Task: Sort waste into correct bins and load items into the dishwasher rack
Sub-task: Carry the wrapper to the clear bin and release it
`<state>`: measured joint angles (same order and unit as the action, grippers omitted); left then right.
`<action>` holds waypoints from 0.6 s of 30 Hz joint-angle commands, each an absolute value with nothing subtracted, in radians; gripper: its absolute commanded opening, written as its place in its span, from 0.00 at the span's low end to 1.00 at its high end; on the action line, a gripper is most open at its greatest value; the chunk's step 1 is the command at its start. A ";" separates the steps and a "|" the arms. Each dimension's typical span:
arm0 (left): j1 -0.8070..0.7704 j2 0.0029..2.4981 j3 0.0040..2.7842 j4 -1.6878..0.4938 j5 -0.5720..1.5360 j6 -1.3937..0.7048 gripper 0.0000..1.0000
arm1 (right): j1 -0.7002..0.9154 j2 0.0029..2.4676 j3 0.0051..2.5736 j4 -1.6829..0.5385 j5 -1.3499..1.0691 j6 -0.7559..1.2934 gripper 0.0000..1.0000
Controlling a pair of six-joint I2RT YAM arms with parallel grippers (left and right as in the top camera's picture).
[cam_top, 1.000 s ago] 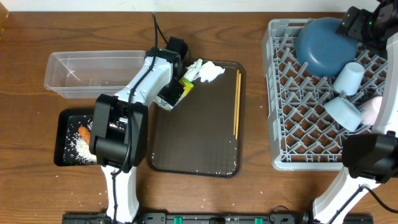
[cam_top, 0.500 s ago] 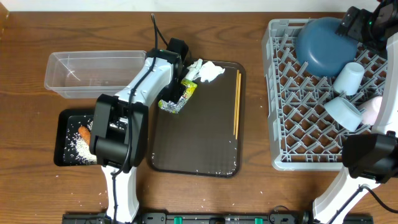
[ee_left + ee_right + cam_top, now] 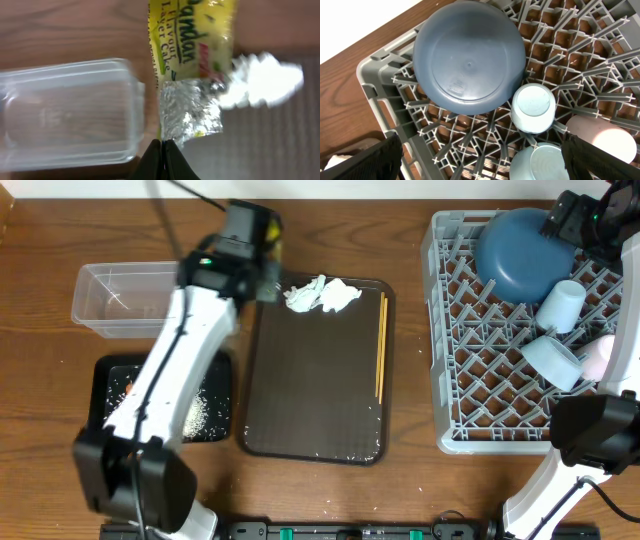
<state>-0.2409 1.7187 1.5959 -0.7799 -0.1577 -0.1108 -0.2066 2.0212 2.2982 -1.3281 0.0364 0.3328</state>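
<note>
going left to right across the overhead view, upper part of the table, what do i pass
clear tub → crumpled white tissue → chopsticks → dishwasher rack

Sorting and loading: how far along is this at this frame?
Done: bowl and cups sit in the rack; rice lies in the black tray. In hand: left end effector, shut on the wrapper, near the tub. Left: tissue and chopsticks on the brown tray.
</note>
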 commanded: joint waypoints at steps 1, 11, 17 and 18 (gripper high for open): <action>-0.141 1.719 1.601 -0.784 -0.256 -0.382 0.06 | -0.208 2.027 2.301 -1.331 0.037 0.344 0.99; 0.083 1.744 1.560 -0.779 -0.255 -0.697 0.17 | -0.208 2.027 2.301 -1.331 0.037 0.344 0.99; 0.114 1.754 1.559 -0.798 -0.179 -0.716 0.75 | -0.208 2.027 2.301 -1.331 0.037 0.344 0.99; 0.114 1.754 1.559 -0.799 -0.164 -0.716 0.82 | -0.208 2.027 2.301 -1.332 0.037 0.344 0.99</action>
<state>0.1131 1.7439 1.5650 -0.7937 -0.2077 -0.6811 -0.2066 2.0212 2.2982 -1.3281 0.0364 0.3328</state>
